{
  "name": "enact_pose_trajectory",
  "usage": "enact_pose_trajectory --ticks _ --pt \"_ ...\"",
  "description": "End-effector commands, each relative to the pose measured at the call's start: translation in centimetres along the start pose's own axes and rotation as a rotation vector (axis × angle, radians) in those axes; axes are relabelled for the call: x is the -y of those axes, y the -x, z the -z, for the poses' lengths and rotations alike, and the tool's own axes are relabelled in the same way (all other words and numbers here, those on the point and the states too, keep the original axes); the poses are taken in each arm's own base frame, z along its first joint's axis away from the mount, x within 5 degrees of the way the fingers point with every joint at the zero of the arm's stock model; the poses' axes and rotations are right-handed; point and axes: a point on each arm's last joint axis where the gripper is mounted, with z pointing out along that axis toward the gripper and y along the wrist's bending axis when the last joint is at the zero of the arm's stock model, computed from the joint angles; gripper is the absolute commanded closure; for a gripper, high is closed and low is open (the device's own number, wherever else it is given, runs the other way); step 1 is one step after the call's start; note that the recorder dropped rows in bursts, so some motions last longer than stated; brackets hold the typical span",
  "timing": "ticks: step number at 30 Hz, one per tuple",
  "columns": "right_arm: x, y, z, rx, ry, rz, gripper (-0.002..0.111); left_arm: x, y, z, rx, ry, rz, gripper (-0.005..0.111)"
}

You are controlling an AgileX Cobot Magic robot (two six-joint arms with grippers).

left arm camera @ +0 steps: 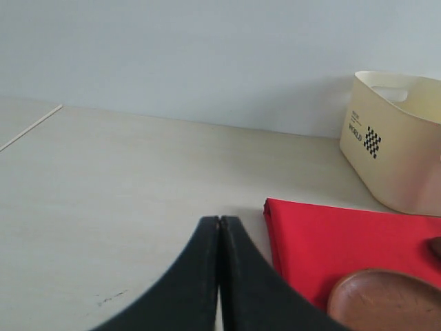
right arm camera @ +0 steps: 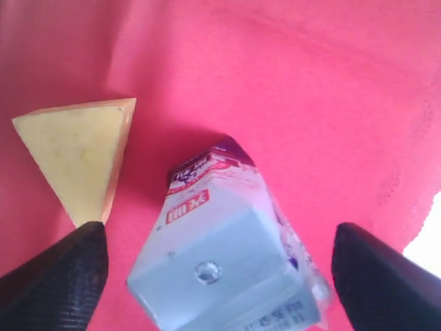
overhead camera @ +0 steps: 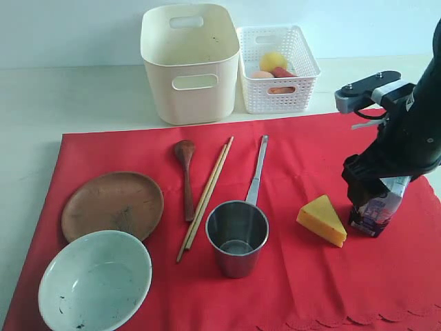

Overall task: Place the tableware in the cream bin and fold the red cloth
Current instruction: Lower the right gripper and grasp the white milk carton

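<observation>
Standing over the milk carton (overhead camera: 375,210), the right gripper (right arm camera: 217,234) has its jaws spread wide, one finger on each side of the carton and neither touching it; nothing is gripped. The carton stands on the red cloth (overhead camera: 310,158) near its right edge, just beside the cheese wedge (overhead camera: 322,219); neither is tableware, so in my judgement both must leave the fabric before any folding, which accounts for the arm's position. The left gripper (left arm camera: 219,234) is closed, fingers pressed together and empty, well above the bare table (overhead camera: 69,96) beside a corner of the cloth, clear of the work. All the tableware lies on the cloth, none in the cream bin (overhead camera: 189,96): the brown plate (overhead camera: 112,205) at the left with the speckled bowl (overhead camera: 94,289) just in front of it; the spoon (overhead camera: 187,181) and chopsticks (overhead camera: 205,200) close alongside each other in the middle; the steel cup (overhead camera: 237,238) upright. The bin stands off the cloth behind it, beside the white basket (overhead camera: 258,96); the binning step appears not yet begun.
</observation>
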Motion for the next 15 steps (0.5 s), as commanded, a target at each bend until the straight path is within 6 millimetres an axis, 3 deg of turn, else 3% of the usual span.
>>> enact_pose_trajectory --ticks 1,15 --pt "0.07 -0.02 -0.56 -0.024 -0.008 0.002 0.031 0.03 0.24 0.07 0.021 -0.003 0.006 0.105" --pt "-0.19 0.0 -0.74 -0.031 0.021 -0.021 0.096 0.03 0.24 0.07 0.021 -0.003 0.006 0.105"
